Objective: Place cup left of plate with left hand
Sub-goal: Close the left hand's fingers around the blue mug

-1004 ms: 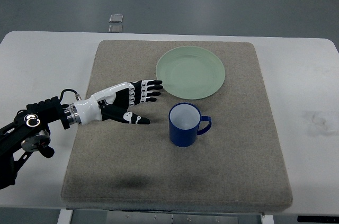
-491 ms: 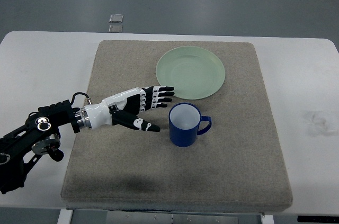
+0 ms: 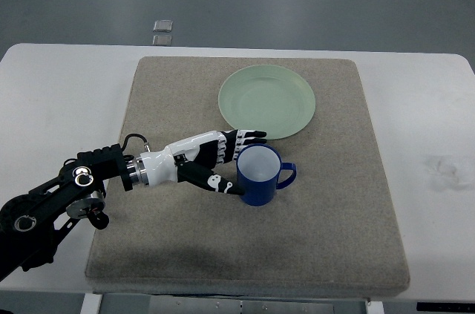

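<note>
Beside cup, left hand spread.

A glossy blue cup and smooth pale-green plate sit on a rough, felt-like grey mat over a matt white table.

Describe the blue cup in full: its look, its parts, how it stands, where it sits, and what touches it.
The glossy dark blue cup has a pale inside, looks empty, and stands upright on the grey-brown fabric mat, its loop handle pointing toward the picture's right. It sits just below the pale green round plate, apart from it. The left hand, fingers spread, reaches its left side: thumb at the wall, fingertips near the rim. No closed grasp shows.
</note>
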Tool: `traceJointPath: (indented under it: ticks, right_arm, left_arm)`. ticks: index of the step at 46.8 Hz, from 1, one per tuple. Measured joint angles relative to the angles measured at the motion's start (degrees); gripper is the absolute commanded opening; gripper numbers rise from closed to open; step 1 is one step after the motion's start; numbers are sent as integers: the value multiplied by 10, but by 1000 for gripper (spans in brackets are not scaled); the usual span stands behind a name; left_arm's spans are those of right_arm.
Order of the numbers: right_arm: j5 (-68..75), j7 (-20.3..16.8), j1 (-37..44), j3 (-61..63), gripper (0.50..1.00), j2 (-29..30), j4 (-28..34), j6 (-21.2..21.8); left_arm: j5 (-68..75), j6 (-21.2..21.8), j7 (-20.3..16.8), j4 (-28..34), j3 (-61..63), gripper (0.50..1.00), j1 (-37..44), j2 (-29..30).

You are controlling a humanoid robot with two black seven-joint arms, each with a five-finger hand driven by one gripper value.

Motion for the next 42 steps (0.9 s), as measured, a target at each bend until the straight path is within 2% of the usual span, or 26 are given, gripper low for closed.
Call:
traceJointPath:
  ticks: [42]
  right_arm:
    - [0, 0, 0, 0, 932, 0, 0, 0]
  left_arm:
    - [25, 0, 0, 5, 8, 981, -4, -25]
